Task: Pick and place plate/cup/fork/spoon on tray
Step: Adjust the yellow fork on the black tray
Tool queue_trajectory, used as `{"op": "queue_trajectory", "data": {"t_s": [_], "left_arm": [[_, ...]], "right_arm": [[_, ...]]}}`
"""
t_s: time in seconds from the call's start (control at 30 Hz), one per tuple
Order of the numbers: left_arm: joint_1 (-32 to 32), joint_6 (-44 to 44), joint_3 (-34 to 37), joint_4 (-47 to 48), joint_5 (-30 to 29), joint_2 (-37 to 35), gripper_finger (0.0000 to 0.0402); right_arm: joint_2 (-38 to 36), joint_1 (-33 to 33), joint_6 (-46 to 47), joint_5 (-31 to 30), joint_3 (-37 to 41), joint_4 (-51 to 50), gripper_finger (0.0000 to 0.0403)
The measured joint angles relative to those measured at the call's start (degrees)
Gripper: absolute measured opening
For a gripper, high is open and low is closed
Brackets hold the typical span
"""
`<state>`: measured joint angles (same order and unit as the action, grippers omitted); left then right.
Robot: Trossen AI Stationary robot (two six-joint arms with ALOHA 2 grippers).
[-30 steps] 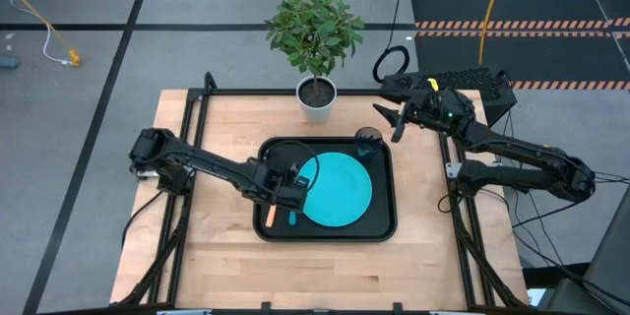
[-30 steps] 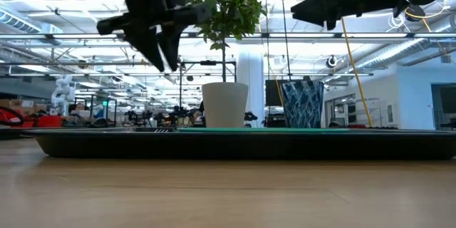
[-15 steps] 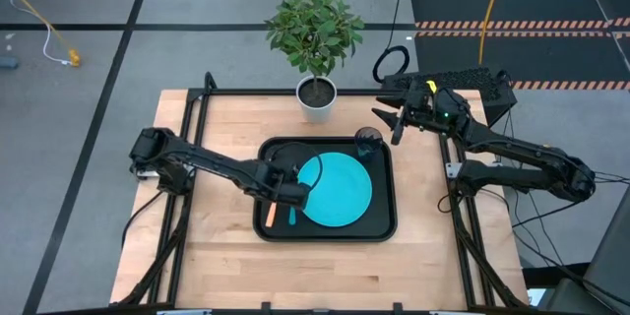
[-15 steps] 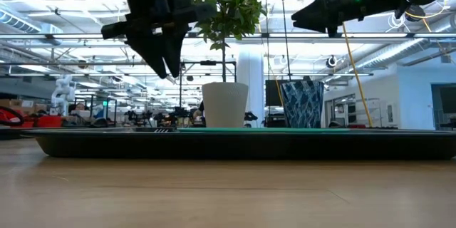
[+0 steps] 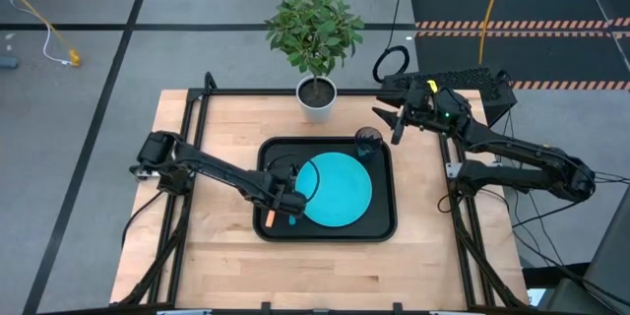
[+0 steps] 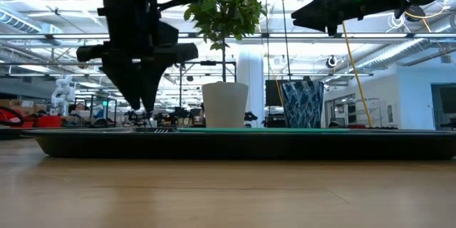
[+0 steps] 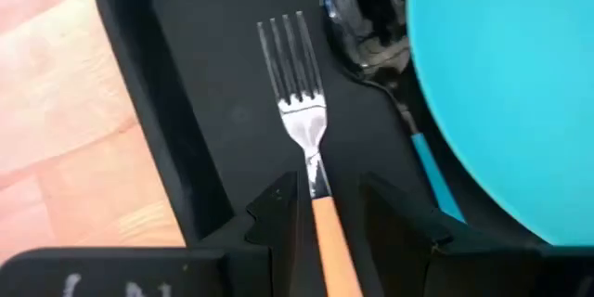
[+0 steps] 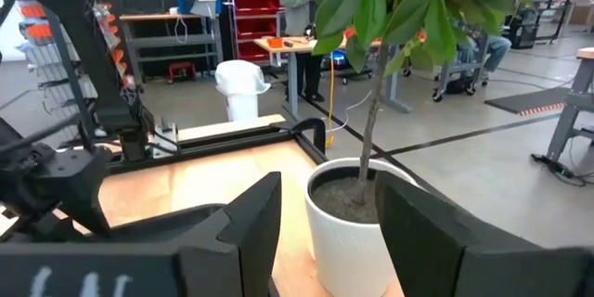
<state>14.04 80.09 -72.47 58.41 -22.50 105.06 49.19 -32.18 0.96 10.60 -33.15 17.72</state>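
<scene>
Four items already sit on the large black rectangular tray (image 5: pixel 379 226) with its low raised rim: the round flat turquoise-blue plate (image 5: pixel 336 189), the small dark smoky tumbler cup (image 5: pixel 368 142) at a far corner, the spoon with the dark metal bowl and light blue handle (image 7: pixel 371 28), and the fork with silver tines and yellow-orange handle (image 7: pixel 306 139).

Left pincer (image 5: pixel 288 202) is low over the tray's left strip. Its wrist view shows the fingers (image 7: pixel 278 218) parted, straddling the fork's handle with a gap on each side, no clamp. Fork lies flat on the tray floor, tines pointing away from the pincer, just beside the spoon, which is tucked against the plate rim.

Looks like the fork approach/grasp step. To do it well: keep the fingers parted, lower straight down around the handle, then close on it, no sideways drift, else a finger drags the fork into the spoon or onto the tray rim.

Right pincer (image 5: pixel 395 124) is part open, empty, parked above the worktop (image 5: pixel 217 157) near the white pot with the green plant (image 5: pixel 317 95).
</scene>
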Motion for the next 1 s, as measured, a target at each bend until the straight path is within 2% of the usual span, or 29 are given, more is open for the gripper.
{"op": "queue_trajectory", "data": {"t_s": [0.23, 0.5, 0.63, 0.83, 1.0], "left_arm": [[-2.0, -1.0, 1.4, -2.3, 3.7, 0.0, 0.0127], [-4.0, -1.4, 1.7, -2.6, 4.9, 0.0, 0.0221], [-3.7, -0.6, 1.9, -2.6, 5.6, 0.0, 0.0254], [-3.4, 0.7, 4.8, -5.4, 8.0, 0.0, 0.0259], [-3.4, -0.2, 7.0, -10.6, 10.7, 0.0, 0.0232]], "right_arm": [[0.0, 0.0, -1.3, 0.0, 0.0, 0.9, 0.0169], [0.0, -0.5, -3.4, 0.0, 0.0, 1.3, 0.0169], [0.0, -1.5, -3.6, -0.1, 0.0, 1.3, 0.0169], [0.0, -2.4, -3.1, -0.1, 0.0, 1.3, 0.0169], [0.0, -2.3, -2.3, 0.0, 0.0, 1.3, 0.0169]]}}
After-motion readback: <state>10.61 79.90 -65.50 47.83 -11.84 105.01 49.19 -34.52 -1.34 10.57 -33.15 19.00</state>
